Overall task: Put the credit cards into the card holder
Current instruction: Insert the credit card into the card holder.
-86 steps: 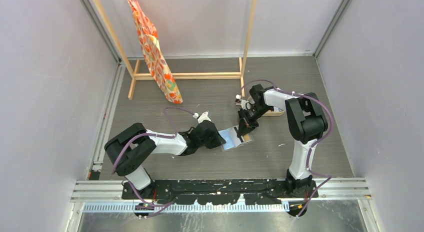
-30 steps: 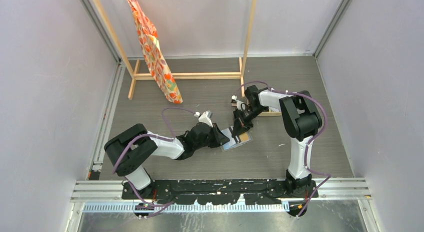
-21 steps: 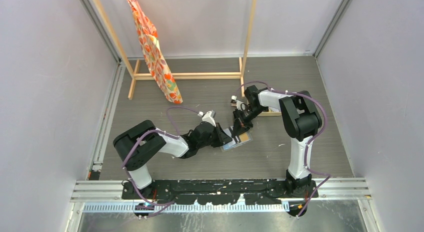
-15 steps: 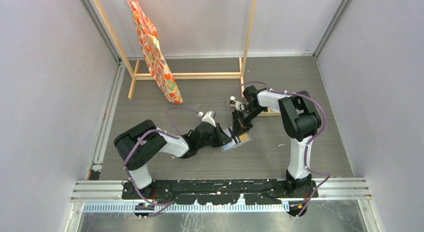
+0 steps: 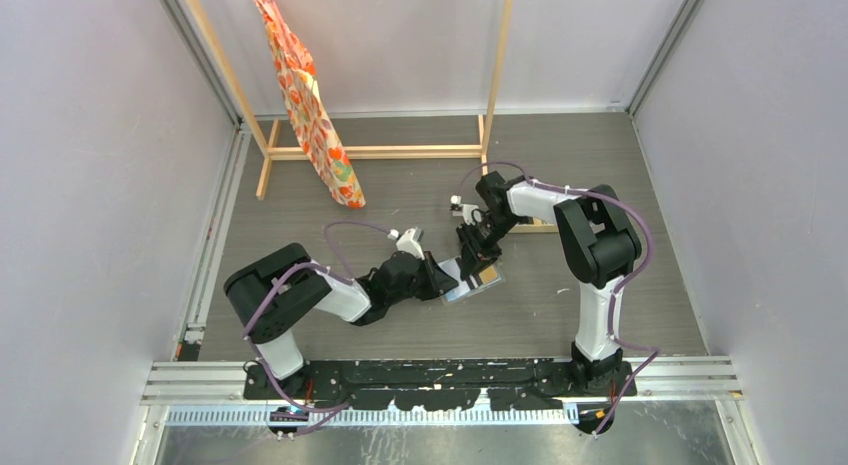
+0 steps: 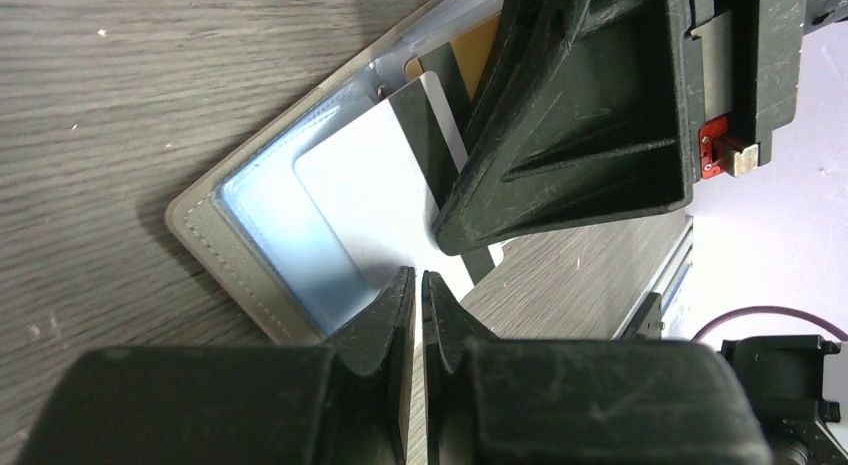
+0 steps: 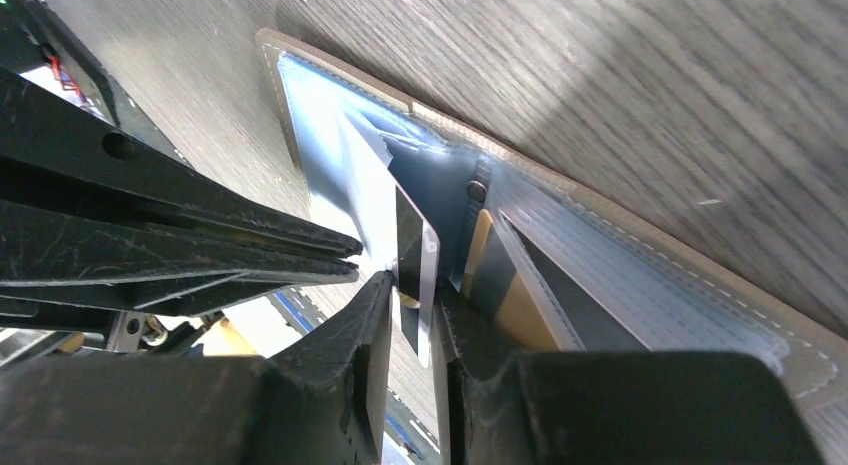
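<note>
Right fingers astride card, edge-up (holder open flat)

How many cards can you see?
2. A pale card lies on the open holder's left half; a tan card is tucked in its right half. More may be hidden.

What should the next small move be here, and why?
Probably the left gripper should slide the pale card deeper into the card holder: its fingers look shut beside the card, the right gripper stands open, and the card lies only partly in.
</note>
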